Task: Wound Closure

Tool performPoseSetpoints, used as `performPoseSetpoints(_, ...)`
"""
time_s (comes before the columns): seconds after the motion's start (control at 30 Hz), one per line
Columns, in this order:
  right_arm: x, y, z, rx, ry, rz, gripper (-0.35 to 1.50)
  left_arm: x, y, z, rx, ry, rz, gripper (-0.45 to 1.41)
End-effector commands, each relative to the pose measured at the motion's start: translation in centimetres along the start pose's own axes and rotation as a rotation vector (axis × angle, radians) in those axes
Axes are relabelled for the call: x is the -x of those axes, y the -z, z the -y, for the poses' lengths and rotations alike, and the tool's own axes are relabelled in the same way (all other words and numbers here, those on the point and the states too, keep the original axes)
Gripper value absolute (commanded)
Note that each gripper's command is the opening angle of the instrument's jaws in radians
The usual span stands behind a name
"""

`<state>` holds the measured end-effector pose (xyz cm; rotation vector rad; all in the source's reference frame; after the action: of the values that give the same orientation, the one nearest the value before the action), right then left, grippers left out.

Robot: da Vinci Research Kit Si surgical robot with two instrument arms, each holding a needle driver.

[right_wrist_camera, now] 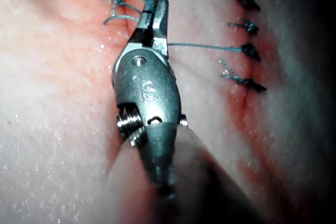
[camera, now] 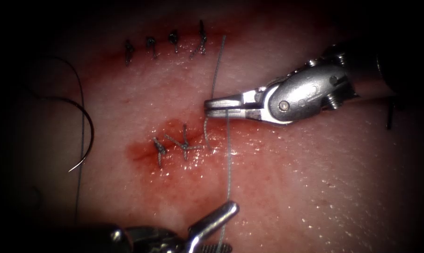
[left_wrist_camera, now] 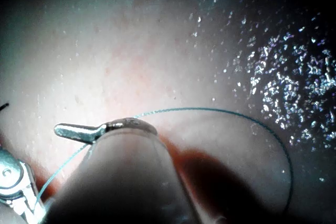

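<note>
Endoscope view: right pincer (camera: 207,106) clamped shut on the thread (camera: 229,159) beside the cut (camera: 184,143). Left pincer (camera: 228,208) is open around the same thread lower down. Needle (camera: 83,126) lies free on the tissue (camera: 315,178), far left.

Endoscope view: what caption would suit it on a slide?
Right pincer shut on the thread beside the cut; left pincer open around thread below; needle lies free at left.
</note>
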<state>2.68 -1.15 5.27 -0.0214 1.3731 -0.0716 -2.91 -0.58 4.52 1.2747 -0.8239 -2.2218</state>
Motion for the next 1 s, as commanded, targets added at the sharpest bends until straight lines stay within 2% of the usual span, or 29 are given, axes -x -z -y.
performPoseSetpoints(0.03,0.1,-0.06,-0.03,0.005,-0.004,-0.001,-0.35,-0.02,-0.05,-0.07,0.002,0.001,-0.002,1.01)
performPoseSetpoints(0.27,0.23,0.02,-0.2,0.033,-0.019,-0.017,-0.35,0.0,-0.04,-0.09,-0.001,0.004,-0.005,0.91)
performPoseSetpoints(0.57,0.28,0.04,-0.29,0.055,-0.028,-0.02,-0.35,0.0,-0.04,-0.11,0.037,0.006,-0.011,0.81)
performPoseSetpoints(0.67,0.29,0.04,-0.3,0.057,-0.034,-0.021,-0.35,0.0,-0.02,-0.11,0.049,0.005,-0.015,0.69)
performPoseSetpoints(0.7,0.29,0.04,-0.3,0.06,-0.039,-0.019,-0.35,0.0,-0.02,-0.11,0.049,0.004,-0.015,0.59)
performPoseSetpoints(0.8,0.3,0.04,-0.31,0.063,-0.039,-0.017,-0.35,-0.02,-0.02,-0.13,0.058,0.001,-0.017,0.52)
performPoseSetpoints(1.0,0.3,0.04,-0.32,0.068,-0.046,-0.015,-0.35,-0.08,-0.03,-0.19,0.089,-0.007,-0.027,0.59)
